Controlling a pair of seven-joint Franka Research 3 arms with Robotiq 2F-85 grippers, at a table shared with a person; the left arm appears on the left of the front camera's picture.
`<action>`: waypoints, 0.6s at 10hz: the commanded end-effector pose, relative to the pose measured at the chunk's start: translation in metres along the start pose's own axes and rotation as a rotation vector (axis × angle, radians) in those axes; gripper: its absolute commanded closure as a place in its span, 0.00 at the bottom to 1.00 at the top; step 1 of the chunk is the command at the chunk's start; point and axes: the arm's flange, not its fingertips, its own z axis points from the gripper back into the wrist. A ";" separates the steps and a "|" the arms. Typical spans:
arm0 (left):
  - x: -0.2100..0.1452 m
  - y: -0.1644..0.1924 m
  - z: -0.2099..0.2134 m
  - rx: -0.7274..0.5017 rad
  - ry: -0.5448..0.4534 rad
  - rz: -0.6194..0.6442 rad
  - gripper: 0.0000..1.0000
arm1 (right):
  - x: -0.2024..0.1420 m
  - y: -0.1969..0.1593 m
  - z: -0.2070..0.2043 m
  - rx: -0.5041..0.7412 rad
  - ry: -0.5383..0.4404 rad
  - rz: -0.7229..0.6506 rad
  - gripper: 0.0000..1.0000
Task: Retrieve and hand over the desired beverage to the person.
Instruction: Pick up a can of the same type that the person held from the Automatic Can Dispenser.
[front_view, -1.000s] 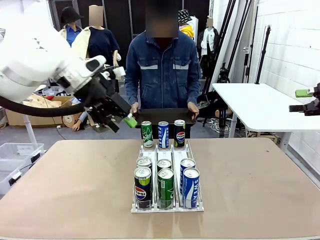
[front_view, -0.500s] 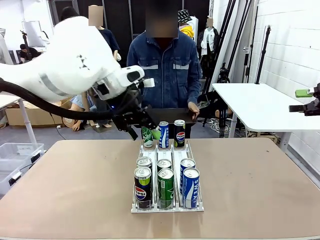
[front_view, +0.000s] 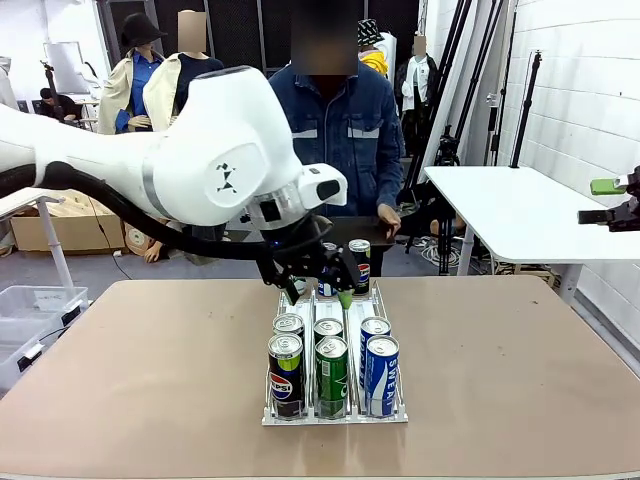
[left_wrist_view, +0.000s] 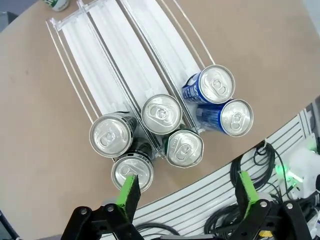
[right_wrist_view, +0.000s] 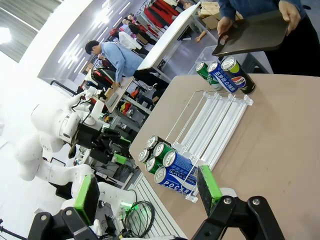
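The left gripper (left_wrist_view: 187, 175), fingers spread and empty, hovers above the rack (front_view: 356, 310), which has six cans (front_view: 330, 365) at its near end and three cans (front_view: 359, 265) at its far end. The step is judged an approach to a pick, and the wanted can cannot be told. The next move calls for closing on one can clear of its neighbours, then carrying it to the person (front_view: 335, 130) holding a tray (front_view: 372, 228); the right gripper (right_wrist_view: 147, 172) is spread, empty, well apart.

- Can't see most of the tray (front_view: 365, 226) behind the left arm (front_view: 220, 160).
- Getting just a sliver of green can (left_wrist_view: 56, 4) at the top edge.
- Too cropped to read.
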 end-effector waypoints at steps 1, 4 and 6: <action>0.009 -0.014 -0.012 0.047 0.009 0.038 0.00 | 0.000 0.001 0.001 0.014 -0.006 0.002 0.00; 0.004 -0.024 -0.037 0.112 0.029 0.067 0.00 | 0.000 0.001 0.001 0.014 -0.006 0.002 0.00; 0.002 -0.028 -0.050 0.120 0.059 0.073 0.00 | 0.000 0.001 0.001 0.014 -0.006 0.002 0.00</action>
